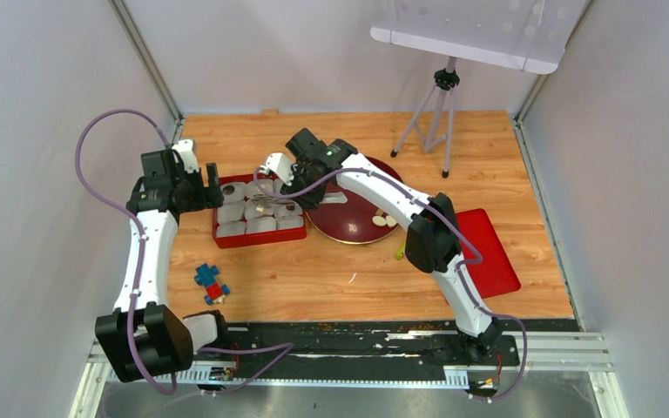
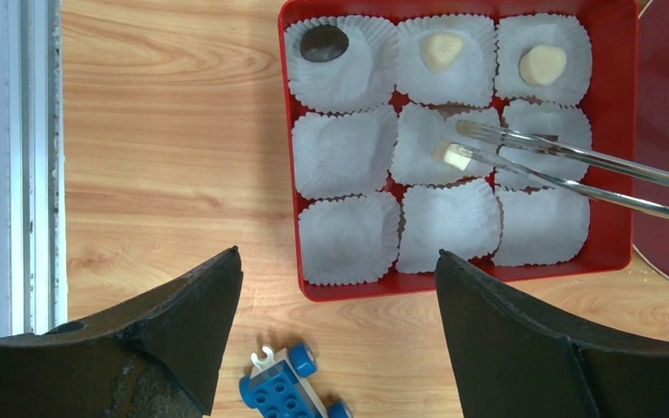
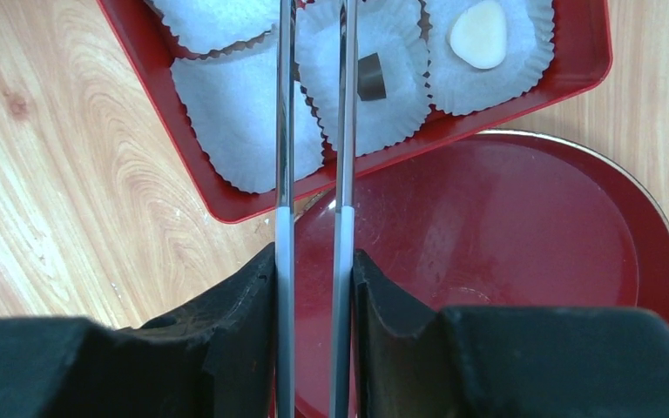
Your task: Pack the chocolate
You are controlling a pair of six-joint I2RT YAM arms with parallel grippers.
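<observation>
Right claw [image 3: 314,270] partly closed, clamped on tweezers [image 2: 575,170] whose tips pinch a cream chocolate [image 2: 453,155] over the centre paper cup [image 2: 418,170] of the red tray [image 2: 614,174]; left claw [image 2: 338,254] wide open, empty, above the tabletop [image 2: 165,174]

The plate [image 1: 353,230], with chocolates [image 1: 385,220] laid on it, is set just beside the tray [image 1: 257,243] at 3 o'clock. Toy blocks [image 1: 212,284] are laid at the tray's 7 o'clock.
</observation>
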